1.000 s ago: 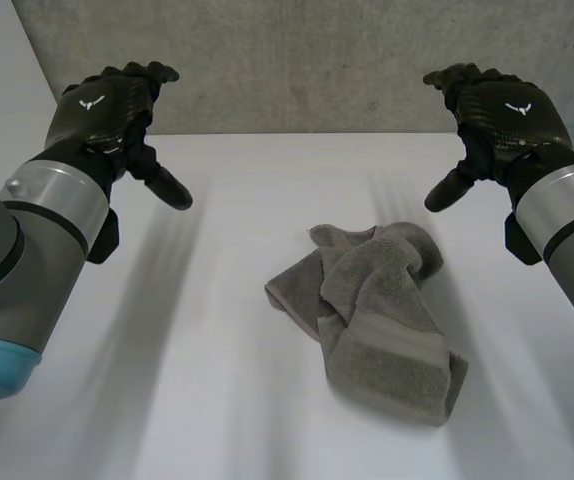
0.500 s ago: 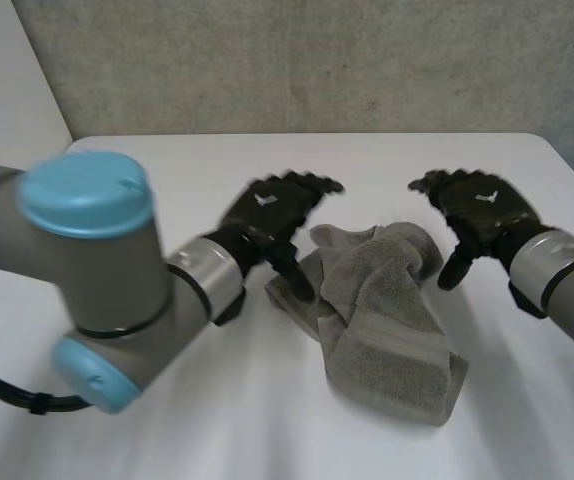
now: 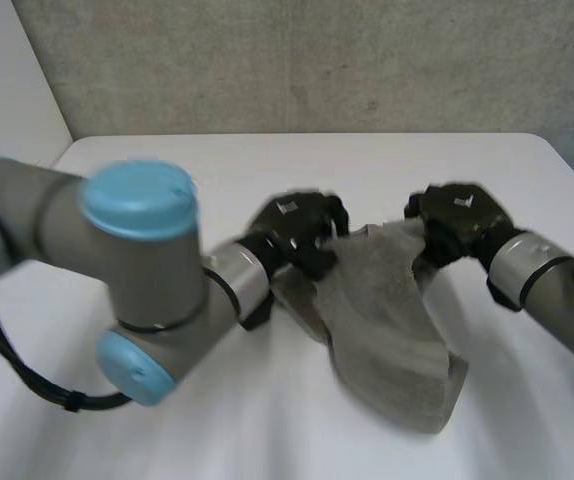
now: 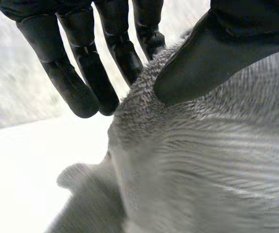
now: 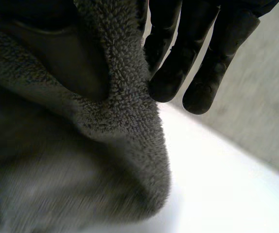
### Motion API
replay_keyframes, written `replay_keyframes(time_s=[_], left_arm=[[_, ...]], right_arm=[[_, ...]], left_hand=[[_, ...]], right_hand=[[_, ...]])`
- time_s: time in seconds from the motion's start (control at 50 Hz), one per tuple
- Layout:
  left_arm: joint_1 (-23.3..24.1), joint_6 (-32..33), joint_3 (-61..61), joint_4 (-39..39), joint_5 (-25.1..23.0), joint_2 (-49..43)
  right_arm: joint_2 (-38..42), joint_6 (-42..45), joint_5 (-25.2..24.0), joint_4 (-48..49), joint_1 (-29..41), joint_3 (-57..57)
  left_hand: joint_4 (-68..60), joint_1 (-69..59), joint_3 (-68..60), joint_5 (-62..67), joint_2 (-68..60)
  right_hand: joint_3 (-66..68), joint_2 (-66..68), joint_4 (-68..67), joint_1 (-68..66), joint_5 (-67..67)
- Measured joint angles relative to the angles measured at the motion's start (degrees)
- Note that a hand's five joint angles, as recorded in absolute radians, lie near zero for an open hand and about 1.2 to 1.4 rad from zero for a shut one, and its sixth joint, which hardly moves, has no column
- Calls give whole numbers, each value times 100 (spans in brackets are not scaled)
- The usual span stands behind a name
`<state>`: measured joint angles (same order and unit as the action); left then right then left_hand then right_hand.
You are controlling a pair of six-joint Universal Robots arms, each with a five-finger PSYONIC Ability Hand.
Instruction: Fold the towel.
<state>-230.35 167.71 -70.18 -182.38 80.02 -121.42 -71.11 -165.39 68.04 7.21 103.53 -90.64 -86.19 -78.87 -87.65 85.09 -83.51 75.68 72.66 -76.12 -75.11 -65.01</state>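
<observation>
Pinching the far edge of 1 grey towel (image 3: 392,330), the left hand (image 3: 292,222) grips its left corner between thumb and fingers. The right hand (image 3: 459,218) grips the right corner likewise. The towel's near end lies mid-table (image 3: 217,165), with bare white surface all round.

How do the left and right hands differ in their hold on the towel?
The left hand grips the towel's far edge at its left end; the right hand grips it at its right end. The left thumb lies on top of the cloth; the cloth curls round the right thumb. Both pinch cloth between thumb and fingers.
</observation>
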Motion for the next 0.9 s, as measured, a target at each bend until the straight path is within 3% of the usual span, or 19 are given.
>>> replay_keyframes(time_s=[0.18,0.28,0.38,0.56,0.58,0.7,0.74,0.9], left_arm=[[-484,-70,-417,206,-63,1328],[-940,-47,-567,371,-102,1825],[-1567,-36,-700,428,-122,2076],[-2133,9,-871,448,-137,1837],[-2157,28,-919,477,-148,1770],[-2184,379,-1477,887,-372,1620],[-2184,544,-1736,1021,-478,1726],[-2165,1004,-3011,1200,-886,2770]], right_arm=[[-1379,-239,-96,-676,457,392],[-1603,-513,-25,-1172,833,897],[-1078,-696,361,-1561,1505,1514],[449,-667,1008,-1989,2577,2184],[580,-659,1026,-2072,2645,2214],[763,-555,970,-2693,2761,2257],[624,-483,950,-2851,2737,2275],[-110,-10,886,-3076,2183,2583]], left_hand=[[0,-168,-18,-4,0],[0,-189,-21,-4,0],[0,-224,-27,-4,0],[0,-301,-39,-4,-1],[0,-303,-40,-4,-1],[0,-336,-41,-4,-2],[0,-336,-42,-4,-2],[0,-336,-46,-4,-2]], right_hand=[[2,90,0,0,-21],[61,99,0,-1,-23],[61,100,0,-1,-23],[56,97,3,3,-45],[-170,-24,228,130,168],[-5604,-5498,5647,5565,5782],[-6146,-5883,6183,6080,6219],[-6199,-5896,6222,6198,6219]])
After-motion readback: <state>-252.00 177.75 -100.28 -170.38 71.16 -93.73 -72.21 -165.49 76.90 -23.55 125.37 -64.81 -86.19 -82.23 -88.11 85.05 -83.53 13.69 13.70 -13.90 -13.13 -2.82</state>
